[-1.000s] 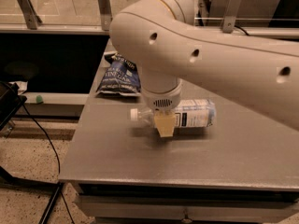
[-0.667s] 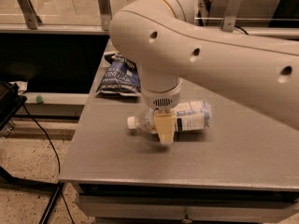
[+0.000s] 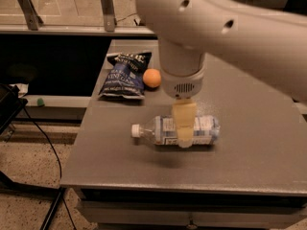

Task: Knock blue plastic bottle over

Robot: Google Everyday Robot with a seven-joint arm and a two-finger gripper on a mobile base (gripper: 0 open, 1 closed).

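The blue plastic bottle is clear with a white cap and a white-and-dark label. It lies on its side on the grey table, cap pointing left. My gripper hangs from the big white arm straight above the bottle's middle, and its pale yellow finger crosses in front of the label. The part of the bottle behind the finger is hidden.
A dark blue chip bag lies at the back left of the table, with an orange just to its right. The table's left edge drops to the floor, where a black cable runs. A glass railing stands behind.
The arm and gripper have lifted and drawn back, which uncovers the orange. The bottle still lies on its side, cap to the left.
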